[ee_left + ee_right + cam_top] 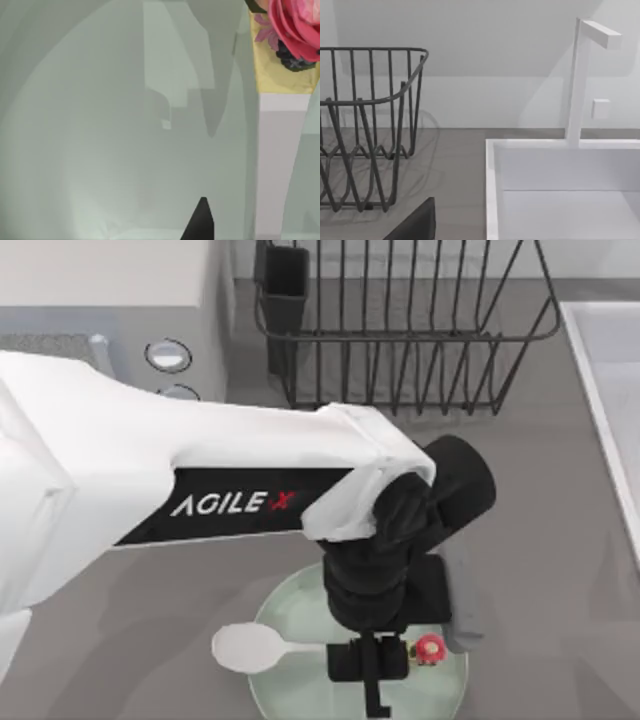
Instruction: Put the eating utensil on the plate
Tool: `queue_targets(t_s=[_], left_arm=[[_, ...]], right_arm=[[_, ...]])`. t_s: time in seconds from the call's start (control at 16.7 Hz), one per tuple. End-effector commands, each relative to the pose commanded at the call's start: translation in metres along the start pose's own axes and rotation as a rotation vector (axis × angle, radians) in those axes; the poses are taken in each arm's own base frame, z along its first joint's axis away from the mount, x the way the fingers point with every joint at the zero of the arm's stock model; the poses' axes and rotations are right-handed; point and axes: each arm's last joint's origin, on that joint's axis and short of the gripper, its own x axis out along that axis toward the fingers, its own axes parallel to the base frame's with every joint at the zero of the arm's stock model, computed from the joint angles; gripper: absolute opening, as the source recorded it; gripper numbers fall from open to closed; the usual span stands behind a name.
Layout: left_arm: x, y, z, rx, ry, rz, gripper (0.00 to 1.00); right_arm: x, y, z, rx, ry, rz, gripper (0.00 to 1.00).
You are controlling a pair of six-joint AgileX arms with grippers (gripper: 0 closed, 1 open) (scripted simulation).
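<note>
The pale green plate lies at the table's front centre. Across it rests the white spoon, its oval bowl reaching over the plate's left rim and its red-pink ornament over the right part. My left gripper points straight down over the middle of the handle, open, with one black finger standing clear of the handle. The left wrist view looks closely at the plate, the handle, the ornament and a black fingertip. A dark part of my right gripper edges the right wrist view.
A black wire dish rack stands at the back centre. A white sink with a faucet runs along the right edge. A white appliance with round knobs sits at the back left.
</note>
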Motion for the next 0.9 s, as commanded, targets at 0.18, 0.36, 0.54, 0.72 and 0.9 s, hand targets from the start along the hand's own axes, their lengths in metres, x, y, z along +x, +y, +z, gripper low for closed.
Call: queue_targets(t_s=[0.18,0.36,0.54,0.72,0.9], left_arm=[[0.0000,0.0000,0.0000,0.000,0.000,0.000,0.15],[0.0000,0.0000,0.0000,0.000,0.000,0.000,0.38],[0.0000,0.0000,0.0000,0.000,0.000,0.000,0.60],[0.0000,0.0000,0.0000,0.000,0.000,0.000,0.83],[0.0000,0.0000,0.0000,0.000,0.000,0.000,1.00]], right_arm=[[0.0000,0.0000,0.0000,0.000,0.000,0.000,1.00],[0.0000,0.0000,0.0000,0.000,0.000,0.000,1.00],[0.0000,0.0000,0.0000,0.000,0.000,0.000,1.00],[0.0000,0.0000,0.0000,0.000,0.000,0.000,1.00],[0.0000,0.0000,0.0000,0.000,0.000,0.000,1.00]])
